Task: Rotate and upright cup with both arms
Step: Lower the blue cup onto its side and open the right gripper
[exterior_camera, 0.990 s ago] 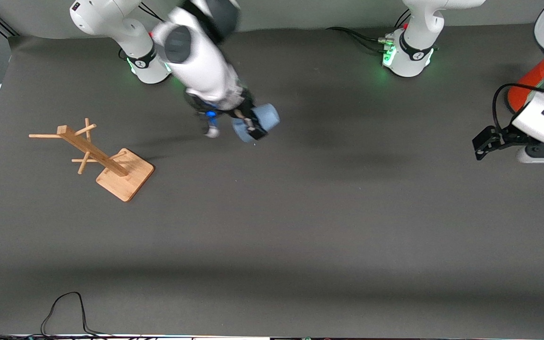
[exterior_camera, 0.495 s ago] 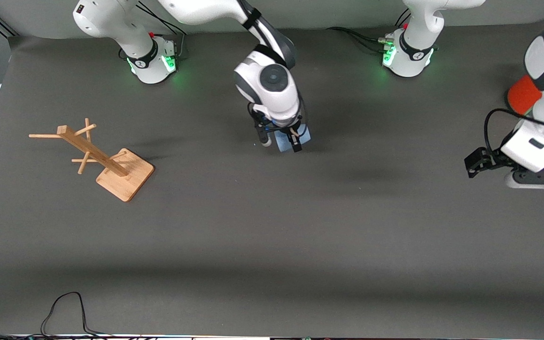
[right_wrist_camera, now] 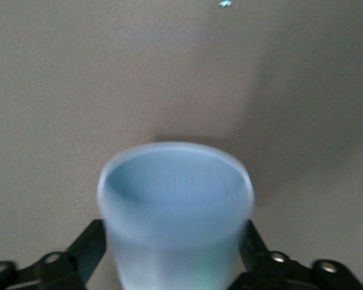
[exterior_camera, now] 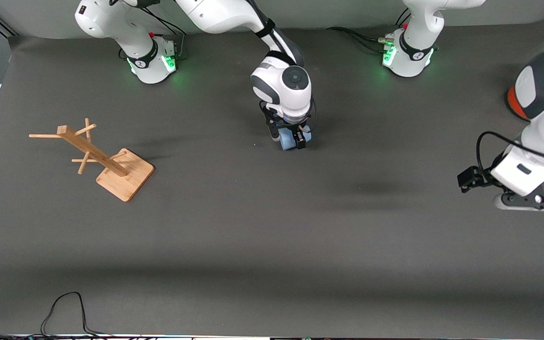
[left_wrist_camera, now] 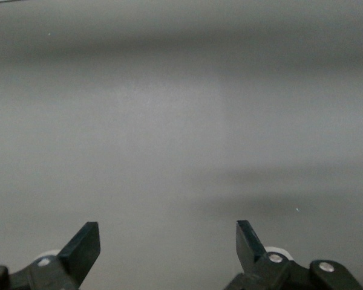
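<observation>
Right gripper (exterior_camera: pixel 294 141) is over mid-surface, between the two arm bases and a bit nearer the front camera, jaws opening around the cup (exterior_camera: pixel 289 140). Right wrist view shows the cup (right_wrist_camera: pixel 175 211) lying on its side between the jaws, open rim facing the camera. Whether it is touching the surface (exterior_camera: pixel 272 226) or just above it, I can't tell.

Left gripper (exterior_camera: pixel 471 178) is moving over the left arm's end of the surface, jaws apart, nothing between them (left_wrist_camera: pixel 168 248). Wooden rack (exterior_camera: pixel 97 158) sits toward the right arm's end, well clear. Orange-red thing (exterior_camera: pixel 513 105) mostly hidden by the left arm.

Looks like the set-down stage. To do it well:
- lower straight down, wrist vertical, no lateral drift
- only release fully once the cup is resting on the surface
- open the jaws evenly so neither finger drags the wall; the cup looks light and could roll
- retreat straight up, clear of the rim.
</observation>
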Robot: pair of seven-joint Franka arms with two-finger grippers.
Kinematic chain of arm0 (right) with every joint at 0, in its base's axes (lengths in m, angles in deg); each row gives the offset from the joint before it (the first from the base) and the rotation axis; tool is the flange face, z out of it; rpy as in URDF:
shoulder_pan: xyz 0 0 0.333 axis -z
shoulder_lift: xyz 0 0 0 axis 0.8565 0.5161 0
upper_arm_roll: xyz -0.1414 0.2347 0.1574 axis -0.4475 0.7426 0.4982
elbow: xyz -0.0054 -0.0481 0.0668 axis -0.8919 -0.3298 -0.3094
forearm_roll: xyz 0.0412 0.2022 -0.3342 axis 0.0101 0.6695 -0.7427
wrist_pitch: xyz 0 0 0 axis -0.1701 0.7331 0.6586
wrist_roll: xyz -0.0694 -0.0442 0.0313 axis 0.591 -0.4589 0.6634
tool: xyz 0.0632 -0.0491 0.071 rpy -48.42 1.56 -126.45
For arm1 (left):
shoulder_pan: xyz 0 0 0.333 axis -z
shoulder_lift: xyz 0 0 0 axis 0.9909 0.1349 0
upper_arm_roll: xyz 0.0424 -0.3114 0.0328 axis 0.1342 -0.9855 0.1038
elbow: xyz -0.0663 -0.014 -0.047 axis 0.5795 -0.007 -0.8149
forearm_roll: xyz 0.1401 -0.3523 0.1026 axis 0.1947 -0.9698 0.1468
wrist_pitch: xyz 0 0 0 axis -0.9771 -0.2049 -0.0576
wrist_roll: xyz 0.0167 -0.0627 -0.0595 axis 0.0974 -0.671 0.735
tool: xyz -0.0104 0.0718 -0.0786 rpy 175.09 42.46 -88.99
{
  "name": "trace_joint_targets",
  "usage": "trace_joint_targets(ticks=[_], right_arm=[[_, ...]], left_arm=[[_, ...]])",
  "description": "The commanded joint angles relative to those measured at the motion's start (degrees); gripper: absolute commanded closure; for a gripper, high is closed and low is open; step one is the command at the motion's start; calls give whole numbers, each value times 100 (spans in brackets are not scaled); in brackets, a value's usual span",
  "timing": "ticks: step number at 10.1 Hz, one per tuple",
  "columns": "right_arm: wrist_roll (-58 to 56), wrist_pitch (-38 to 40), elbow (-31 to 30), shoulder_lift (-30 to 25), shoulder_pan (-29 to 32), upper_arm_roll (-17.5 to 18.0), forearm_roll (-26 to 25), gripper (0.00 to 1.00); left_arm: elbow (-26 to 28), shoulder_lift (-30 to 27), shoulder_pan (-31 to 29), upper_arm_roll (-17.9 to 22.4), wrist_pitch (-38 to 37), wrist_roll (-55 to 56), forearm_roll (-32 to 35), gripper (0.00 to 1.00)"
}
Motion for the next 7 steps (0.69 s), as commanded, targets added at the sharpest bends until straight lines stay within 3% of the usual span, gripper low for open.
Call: trace_joint_targets(ticks=[1, 4, 7], right_arm=[[27, 130, 216, -237, 60, -108, -175, 0], [-1227, 1157, 156, -1326, 298, -354, -131, 0], [-2622, 1343, -81, -2030, 298, -1019, -105, 0]], left_arm=[[-851, 777, 138, 33, -69, 17, 44, 0], [-863, 1026, 288, 33, 168, 43, 35, 0], [-810, 1017, 752, 41, 63, 270, 61, 0]])
